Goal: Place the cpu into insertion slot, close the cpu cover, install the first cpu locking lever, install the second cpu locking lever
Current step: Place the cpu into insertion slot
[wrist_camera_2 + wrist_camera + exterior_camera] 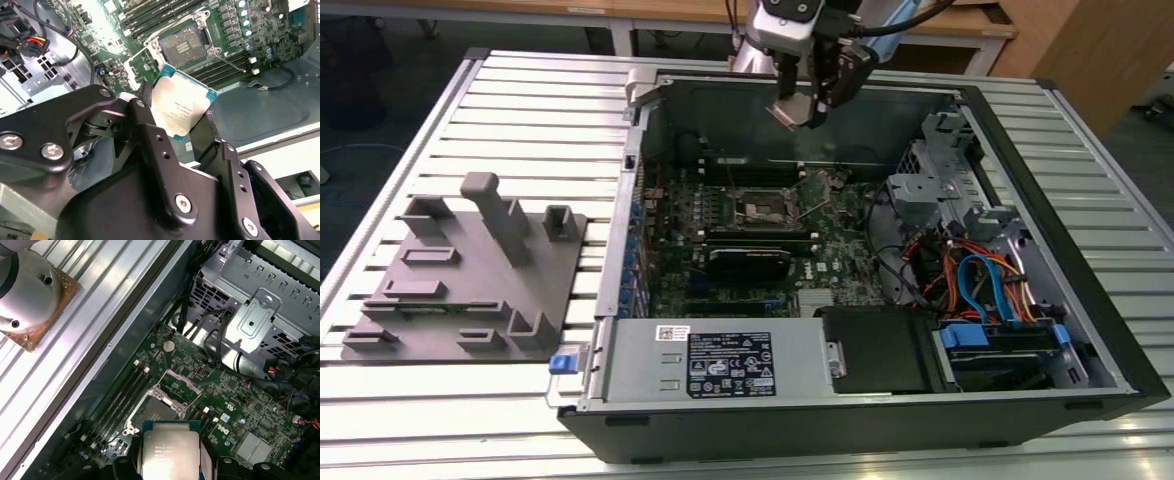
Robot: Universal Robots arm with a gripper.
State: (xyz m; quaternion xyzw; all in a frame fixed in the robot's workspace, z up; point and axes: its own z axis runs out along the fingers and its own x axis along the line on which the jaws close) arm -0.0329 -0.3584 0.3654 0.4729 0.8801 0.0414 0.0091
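Note:
My gripper hangs above the back of the open computer case, shut on the cpu. In both wrist views the cpu is a silver-faced square chip with a green edge, clamped by its sides between the black fingers. The insertion slot lies below on the green motherboard, uncovered, its dark centre bare. The cpu cover stands tipped up at one edge of the slot. The cpu is well above the slot, not touching the board.
Long black memory slots flank the socket. A black card, a power supply, a metal drive cage and coloured cables crowd the case. A grey fixture plate sits on the slatted table at the exterior view's left.

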